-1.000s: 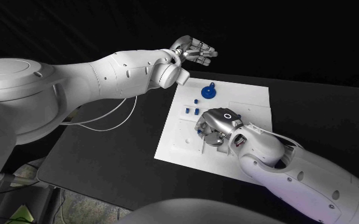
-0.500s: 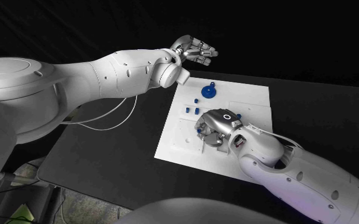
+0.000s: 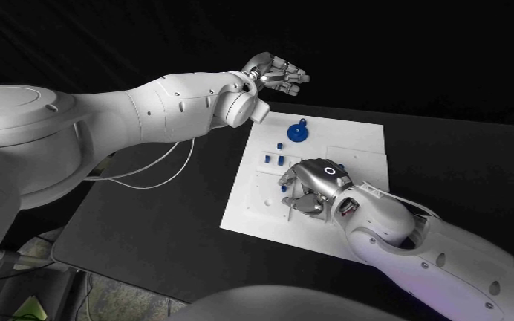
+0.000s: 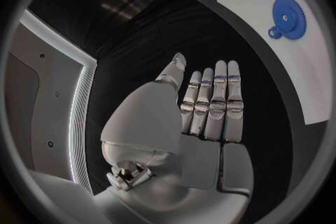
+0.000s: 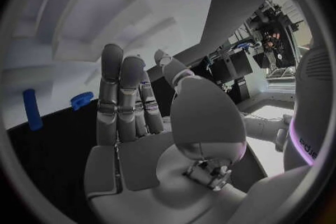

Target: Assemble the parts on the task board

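The white board [image 3: 353,139] lies in the middle of the black table [image 3: 150,209]. At its far end lies a blue gear [image 3: 301,132] flat on the surface, with a small tab pointing away from the robot. Nearer, a few small blue pegs [image 3: 274,159] stand in a loose cluster just beside the right hand [image 3: 310,187].

The right hand rests low over the board's middle, among shallow recesses, fingers curled towards the thumb; it grips nothing I can make out, though the fingertips are partly hidden.

The left hand [image 3: 278,73] hangs above the table beyond the board's far edge, fingers straight and slightly apart, empty.
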`<state>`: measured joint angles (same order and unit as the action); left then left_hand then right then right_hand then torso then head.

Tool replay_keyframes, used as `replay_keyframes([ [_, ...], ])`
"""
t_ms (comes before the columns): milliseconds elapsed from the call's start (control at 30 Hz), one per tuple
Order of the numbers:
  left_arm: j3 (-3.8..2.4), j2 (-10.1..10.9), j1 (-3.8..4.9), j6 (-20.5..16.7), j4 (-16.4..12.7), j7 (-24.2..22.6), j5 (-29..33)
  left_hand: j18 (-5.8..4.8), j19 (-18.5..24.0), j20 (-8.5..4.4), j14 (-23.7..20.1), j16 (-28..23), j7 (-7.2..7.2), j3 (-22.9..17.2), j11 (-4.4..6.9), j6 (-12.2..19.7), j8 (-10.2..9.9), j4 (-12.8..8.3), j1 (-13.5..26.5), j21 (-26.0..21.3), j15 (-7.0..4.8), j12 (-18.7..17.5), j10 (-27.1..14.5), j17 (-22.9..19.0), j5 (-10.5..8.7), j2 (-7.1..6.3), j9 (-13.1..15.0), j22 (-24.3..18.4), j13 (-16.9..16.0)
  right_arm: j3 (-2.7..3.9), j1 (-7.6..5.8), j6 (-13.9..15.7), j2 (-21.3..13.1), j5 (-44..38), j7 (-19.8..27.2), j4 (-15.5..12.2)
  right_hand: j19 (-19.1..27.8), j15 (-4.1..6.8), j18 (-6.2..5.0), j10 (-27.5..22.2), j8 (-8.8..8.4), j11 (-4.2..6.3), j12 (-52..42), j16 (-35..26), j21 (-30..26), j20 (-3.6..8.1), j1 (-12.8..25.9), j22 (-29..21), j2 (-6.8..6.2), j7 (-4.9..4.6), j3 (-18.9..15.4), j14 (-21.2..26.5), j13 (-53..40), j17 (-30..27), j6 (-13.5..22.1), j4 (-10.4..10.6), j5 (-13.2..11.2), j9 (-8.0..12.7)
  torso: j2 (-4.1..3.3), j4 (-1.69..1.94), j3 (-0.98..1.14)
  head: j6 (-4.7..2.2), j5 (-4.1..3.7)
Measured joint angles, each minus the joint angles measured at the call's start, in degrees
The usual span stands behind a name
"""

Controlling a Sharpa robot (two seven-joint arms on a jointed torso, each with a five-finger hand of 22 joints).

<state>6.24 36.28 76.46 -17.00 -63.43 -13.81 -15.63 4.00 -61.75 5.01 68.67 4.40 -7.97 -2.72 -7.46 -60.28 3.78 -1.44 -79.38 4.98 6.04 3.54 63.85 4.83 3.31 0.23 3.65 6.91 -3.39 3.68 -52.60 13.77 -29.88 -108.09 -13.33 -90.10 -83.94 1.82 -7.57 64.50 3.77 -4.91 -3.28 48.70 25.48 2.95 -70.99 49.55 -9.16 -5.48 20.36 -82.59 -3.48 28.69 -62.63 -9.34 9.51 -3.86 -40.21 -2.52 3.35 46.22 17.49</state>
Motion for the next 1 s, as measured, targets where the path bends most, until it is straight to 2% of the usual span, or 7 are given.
replay_keyframes([
  [167, 0.00, 0.2, 0.00, 0.1, 0.0, 0.1, 0.0, 0.00, 0.0, 0.00, 0.0, 0.0, 0.00, 0.0, 0.00, 0.0, 0.0, 0.0, 0.0, 0.0, 0.00, 0.0, 0.0, 0.0, 0.00, 0.00, 0.0, 0.0, 0.0, 1.59, 0.01, 0.7, -2.0, 0.9, -0.2, -2.2, 0.0, 0.00, 0.00, 0.0, 0.00, 0.00, 0.0, 0.0, -0.2, 0.00, -0.6, 0.2, 0.34, 0.05, -1.9, 0.0, 0.0, -0.1, 0.1, 0.9, 0.3, 0.0, 0.02, -0.03, -0.01, -0.20, -0.26],
  [333, 0.00, 0.5, 0.00, 0.1, -0.1, 0.1, 0.0, 0.00, 0.0, 0.00, 0.0, 0.0, 0.00, 0.0, 0.00, 0.0, 0.0, 0.0, 0.0, 0.0, 0.00, 0.0, 0.0, 0.0, 0.00, 0.00, 0.0, 0.0, 0.0, 4.94, 0.02, 1.3, -4.7, 2.1, -0.3, -4.6, 0.0, 0.00, 0.01, 2.0, 0.00, 0.52, 0.0, 0.3, -0.2, 0.00, -0.9, 0.6, 0.64, -0.34, 1.2, 0.0, 0.0, -0.1, -0.3, 0.5, 0.2, 0.0, 0.04, -0.08, -0.01, -0.73, -0.75],
  [567, 0.00, 1.4, -0.01, 0.2, -0.9, 0.1, 0.0, -0.01, 0.0, 0.00, 0.0, 0.0, 0.00, 0.0, 0.00, 0.0, 0.0, 0.0, -0.3, 0.3, 0.00, 0.0, 0.0, 0.0, 0.00, 0.29, 0.0, -0.2, 0.0, 10.70, -0.14, 1.0, -9.4, 5.0, -0.9, -7.4, 0.0, 0.01, 0.04, 4.2, 0.00, 0.93, 0.0, 0.5, -0.2, 0.00, 0.3, 2.1, -0.51, -0.96, 9.5, 0.0, 0.0, 0.1, -1.0, -1.4, -0.6, 0.0, 0.05, -0.17, -0.01, -1.55, -1.68],
  [667, 0.00, 2.0, -0.04, 0.2, -1.1, -0.2, 0.0, -0.01, 0.0, 0.00, 0.0, 0.0, 0.00, 0.0, 0.00, 0.0, 0.0, 0.0, -0.3, 0.3, 0.00, 0.0, 0.0, 0.0, 0.00, 0.30, 0.0, -0.2, 0.0, 12.24, -0.11, 0.0, -11.4, 5.9, -1.3, -7.8, 0.0, 0.01, 0.06, 3.7, 0.00, 0.78, 0.0, 0.5, -0.2, 0.00, 1.0, 2.2, -1.29, -0.79, 7.1, 0.0, 0.0, 0.1, -0.8, -0.6, -0.6, 0.0, 0.05, -0.21, -0.01, -1.74, -1.92],
  [767, 0.00, 2.4, -0.06, 0.2, -1.2, -0.4, 0.0, -0.01, 0.0, 0.00, 0.0, 0.0, 0.00, 0.0, 0.00, 0.0, 0.0, 0.0, -0.3, 0.3, 0.00, 0.0, 0.0, 0.0, 0.00, 0.30, 0.0, -0.2, 0.0, 13.49, -0.11, -1.5, -12.8, 6.7, -2.0, -7.4, 0.0, 0.01, 0.06, 2.0, 0.00, 0.60, 0.0, 0.5, -1.2, 0.00, 0.2, 1.9, -0.56, -0.62, -0.7, 0.0, -0.1, -0.1, -0.6, 1.5, -0.3, 0.0, 0.08, -0.24, -0.01, -1.83, -2.05],
  [867, 0.00, 2.6, -0.06, 0.2, -1.2, -0.7, 0.0, 0.00, 0.0, 0.00, 0.0, 0.0, 0.00, 0.0, 0.00, 0.0, 0.0, 0.0, -0.3, 0.3, 0.00, 0.0, 0.0, 0.0, 0.00, 0.30, 0.0, -0.2, 0.0, 13.99, -0.12, -2.9, -13.5, 7.1, -2.7, -6.3, 0.0, -0.19, 0.10, 0.1, 0.00, 0.11, 0.0, 0.1, -2.3, 0.00, -2.8, 1.3, -0.27, -0.26, -8.0, 0.2, -0.1, -0.3, 0.2, 4.6, -0.3, 0.0, 0.09, -0.24, 0.04, -1.90, -2.10],
  [1000, 0.00, 2.6, -0.07, 0.2, -1.3, -1.0, 0.0, -0.01, 0.0, 0.00, 0.0, 0.0, 0.00, 0.0, 0.00, 0.0, 0.0, 0.0, -0.3, 0.3, 0.00, 0.0, 0.0, 0.0, 0.00, 0.30, 0.0, -0.2, 0.0, 14.25, -0.10, -4.9, -13.5, 6.9, -3.5, -5.5, -0.1, -0.49, 0.17, -2.4, 0.00, -0.32, 0.0, 0.1, -2.9, -0.13, -4.0, 1.1, -1.13, 0.87, -9.8, 0.5, -0.1, -0.4, 1.6, 6.7, -1.3, 0.0, 0.08, -0.21, 0.07, -1.96, -2.07],
])
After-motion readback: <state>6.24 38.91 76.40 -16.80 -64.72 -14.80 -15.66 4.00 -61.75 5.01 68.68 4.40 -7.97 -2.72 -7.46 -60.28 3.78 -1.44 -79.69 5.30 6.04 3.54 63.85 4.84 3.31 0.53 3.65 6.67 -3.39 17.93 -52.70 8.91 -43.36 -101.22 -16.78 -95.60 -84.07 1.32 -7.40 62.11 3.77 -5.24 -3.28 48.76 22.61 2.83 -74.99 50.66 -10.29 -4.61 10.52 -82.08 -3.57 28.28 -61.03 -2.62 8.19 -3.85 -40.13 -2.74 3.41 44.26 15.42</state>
